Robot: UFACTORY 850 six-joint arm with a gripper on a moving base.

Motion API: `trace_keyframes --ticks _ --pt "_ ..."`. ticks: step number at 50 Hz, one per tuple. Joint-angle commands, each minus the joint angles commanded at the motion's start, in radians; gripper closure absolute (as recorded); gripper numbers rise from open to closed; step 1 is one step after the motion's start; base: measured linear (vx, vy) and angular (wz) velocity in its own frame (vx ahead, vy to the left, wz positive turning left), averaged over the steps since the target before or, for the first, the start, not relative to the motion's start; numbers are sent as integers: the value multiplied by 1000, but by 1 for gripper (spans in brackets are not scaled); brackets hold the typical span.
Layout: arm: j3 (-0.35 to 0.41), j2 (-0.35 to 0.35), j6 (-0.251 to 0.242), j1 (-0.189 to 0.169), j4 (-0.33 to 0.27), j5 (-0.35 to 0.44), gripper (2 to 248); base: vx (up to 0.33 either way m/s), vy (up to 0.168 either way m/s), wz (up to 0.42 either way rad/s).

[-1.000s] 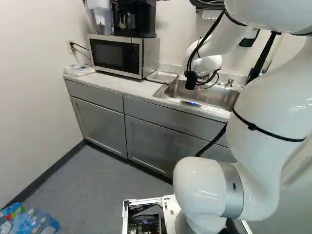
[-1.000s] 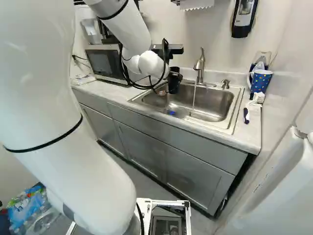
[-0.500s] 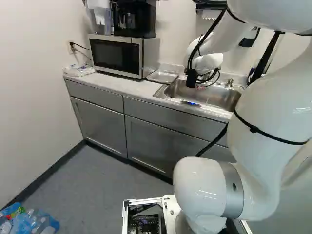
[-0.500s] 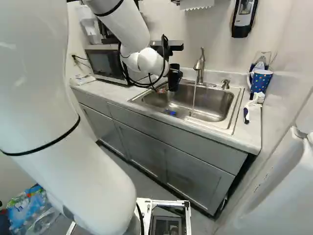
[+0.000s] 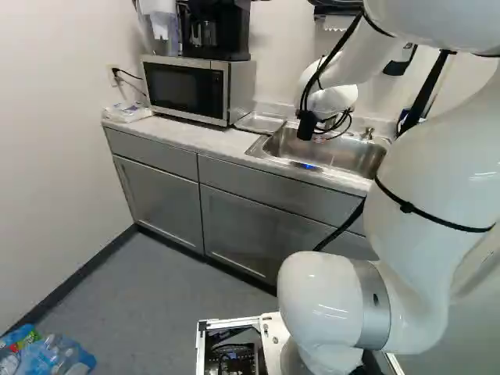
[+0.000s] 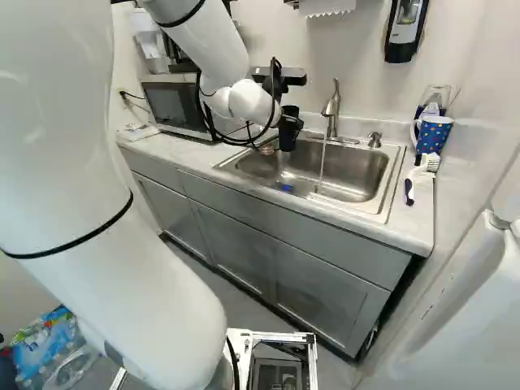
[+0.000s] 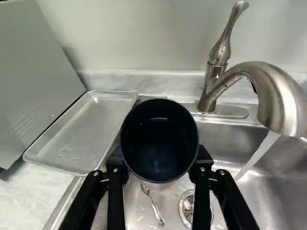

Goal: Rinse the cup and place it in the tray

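The jaws [image 6: 292,121] grip the dark cup [image 7: 159,143] from both sides, above the sink [image 7: 283,196]; the tray [image 7: 88,132] lies to one side of them, the faucet [image 7: 283,98], water running, to the other

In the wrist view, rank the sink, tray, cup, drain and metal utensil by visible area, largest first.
1. Sink
2. Tray and cup: too alike to rank; the cup is nearer the camera
3. Drain, partly hidden
4. Metal utensil
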Motion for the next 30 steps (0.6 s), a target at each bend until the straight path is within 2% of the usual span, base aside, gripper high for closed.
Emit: trace_keyframes --ticks 30 --pt "0 0 315 0 0 0 124 0 0 0"
